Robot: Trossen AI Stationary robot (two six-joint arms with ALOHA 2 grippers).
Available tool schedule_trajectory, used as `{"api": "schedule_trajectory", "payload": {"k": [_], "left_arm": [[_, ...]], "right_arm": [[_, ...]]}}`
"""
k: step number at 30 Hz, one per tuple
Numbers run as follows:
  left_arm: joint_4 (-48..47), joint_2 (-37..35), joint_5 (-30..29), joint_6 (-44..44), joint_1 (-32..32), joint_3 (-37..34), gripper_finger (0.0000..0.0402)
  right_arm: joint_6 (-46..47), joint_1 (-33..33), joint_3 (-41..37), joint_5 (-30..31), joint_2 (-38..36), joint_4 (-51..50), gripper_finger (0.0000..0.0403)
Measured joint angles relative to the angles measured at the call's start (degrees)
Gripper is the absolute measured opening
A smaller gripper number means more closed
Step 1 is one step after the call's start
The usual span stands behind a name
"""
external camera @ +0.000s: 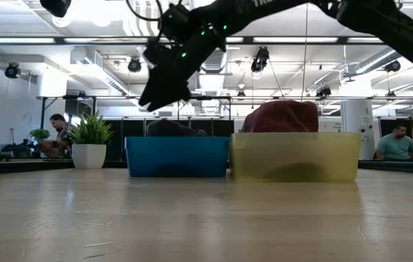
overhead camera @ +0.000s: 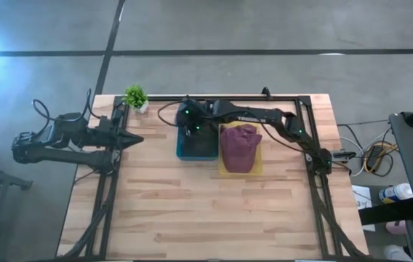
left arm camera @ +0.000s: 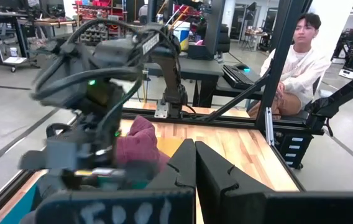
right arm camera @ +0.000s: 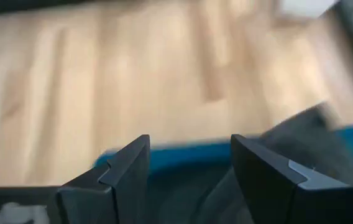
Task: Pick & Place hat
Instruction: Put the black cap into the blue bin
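the right claw (overhead camera: 190, 125) hung above the blue bin (overhead camera: 196, 149) near the tabletop's (overhead camera: 214, 211) far edge, its arm reaching in from the right side. its two fingers (right arm camera: 123, 177) stood apart with nothing between them; through the gap showed the bin's blue rim and a dark grey hat (right arm camera: 288, 155) lying inside it. in the low view that grey hat (external camera: 174, 129) humped just above the bin's wall. just beside the blue bin, touching it, sat a yellow bin (overhead camera: 256, 169) holding a maroon hat (overhead camera: 239, 147) that bulged well above its rim. the left claw (overhead camera: 135, 139) waited at the tabletop's left edge, its fingers (left arm camera: 186, 165) pressed together and empty. a small potted plant (overhead camera: 136, 97) stood at the far left corner.
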Motion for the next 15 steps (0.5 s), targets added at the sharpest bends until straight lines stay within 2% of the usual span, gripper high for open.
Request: {"api": "schedule_trajectory", "payload": {"k": [3, 6, 10, 15], "left_arm": [[0.0, 0.0, 0.0, 0.0, 0.0, 0.0, 0.0000], [-0.1, 0.0, 0.0, 0.0, 0.0, 0.0, 0.0000], [-0.3, 0.2, 0.0, 0.0, 0.0, 0.0, 0.0000], [-0.3, 0.4, 0.0, 0.0, 0.0, 0.0, 0.0000]], "right_arm": [[0.4, -0.9, -0.1, 3.9, 1.7, 6.8, 0.0219], [-1.9, -1.8, 0.2, 4.0, 4.2, 9.9, 0.0219], [-1.8, -2.9, -0.1, 6.5, 7.6, 7.8, 0.0219], [0.9, -5.0, 0.0, 8.2, 7.8, 6.0, 0.0219]]}}
